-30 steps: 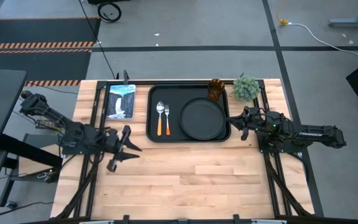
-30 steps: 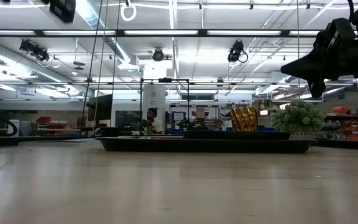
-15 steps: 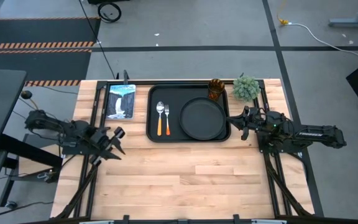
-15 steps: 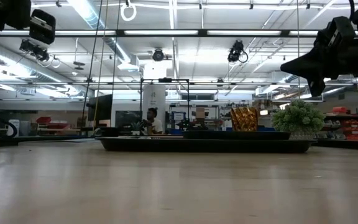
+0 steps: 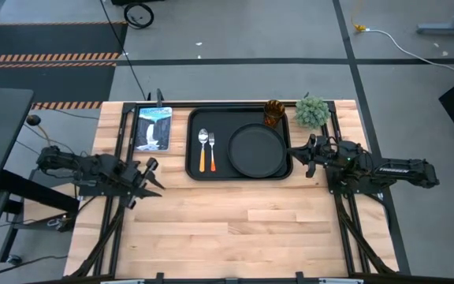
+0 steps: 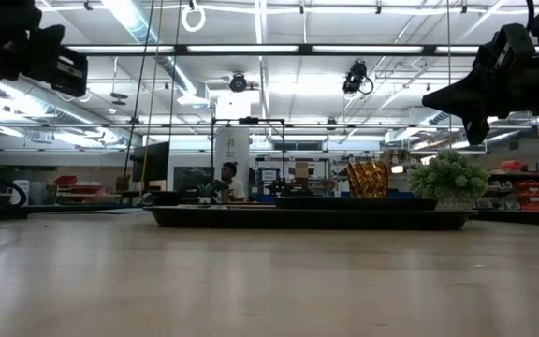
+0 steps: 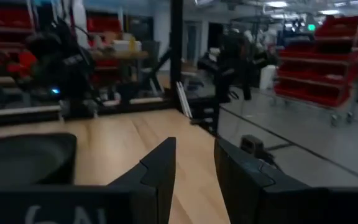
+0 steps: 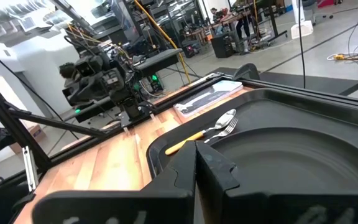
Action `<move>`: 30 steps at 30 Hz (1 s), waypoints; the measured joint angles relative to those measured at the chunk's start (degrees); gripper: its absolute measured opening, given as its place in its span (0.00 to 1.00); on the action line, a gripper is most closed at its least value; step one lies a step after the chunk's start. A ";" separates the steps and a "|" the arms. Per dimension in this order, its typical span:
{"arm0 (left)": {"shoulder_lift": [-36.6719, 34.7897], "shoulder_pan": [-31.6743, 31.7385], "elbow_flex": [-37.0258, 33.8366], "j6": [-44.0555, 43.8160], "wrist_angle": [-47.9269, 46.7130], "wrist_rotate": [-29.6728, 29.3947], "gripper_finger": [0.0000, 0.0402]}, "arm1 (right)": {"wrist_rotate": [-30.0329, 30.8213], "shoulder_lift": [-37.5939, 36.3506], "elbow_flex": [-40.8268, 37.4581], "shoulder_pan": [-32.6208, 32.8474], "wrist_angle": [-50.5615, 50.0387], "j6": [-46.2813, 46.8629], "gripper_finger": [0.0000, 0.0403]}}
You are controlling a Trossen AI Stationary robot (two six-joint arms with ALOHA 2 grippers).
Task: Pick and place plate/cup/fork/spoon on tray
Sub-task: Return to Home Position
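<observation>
left gripper (image 5: 150,179) had pulled back over the last second toward the left edge of the overhead frame, holding nothing, fingers a little apart. right gripper (image 5: 307,155) sat unmoved just right of the tray (image 5: 195,170), jaws closed and empty. plate (image 5: 256,150), cup (image 5: 273,111), fork (image 5: 211,149) and spoon (image 5: 202,148) all lay on the tray; task judged complete, arms retiring.

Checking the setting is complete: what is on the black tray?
On the large black rectangular tray: round matte black plate, amber patterned cup, orange-handled spoon and orange-handled fork. Nothing looks hidden.
</observation>
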 joint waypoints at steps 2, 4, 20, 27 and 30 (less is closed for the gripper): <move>0.01 -0.10 0.00 0.06 1.66 -1.47 0.30 | -0.02 0.02 0.00 0.02 -0.07 0.00 0.03; 0.02 -0.92 0.00 0.03 2.27 -2.41 0.30 | -0.04 0.01 0.00 0.01 -0.06 -0.01 0.03; 0.74 -2.56 -0.02 0.06 2.54 -2.59 0.30 | -0.11 0.02 0.00 0.01 -0.06 0.00 0.03; 0.74 -2.56 -0.02 0.02 2.57 -2.61 0.30 | -0.15 0.02 0.00 0.02 -0.07 0.00 0.03; 0.74 -2.56 -0.04 0.04 2.57 -2.63 0.30 | -0.15 0.02 0.00 0.00 -0.09 -0.01 0.03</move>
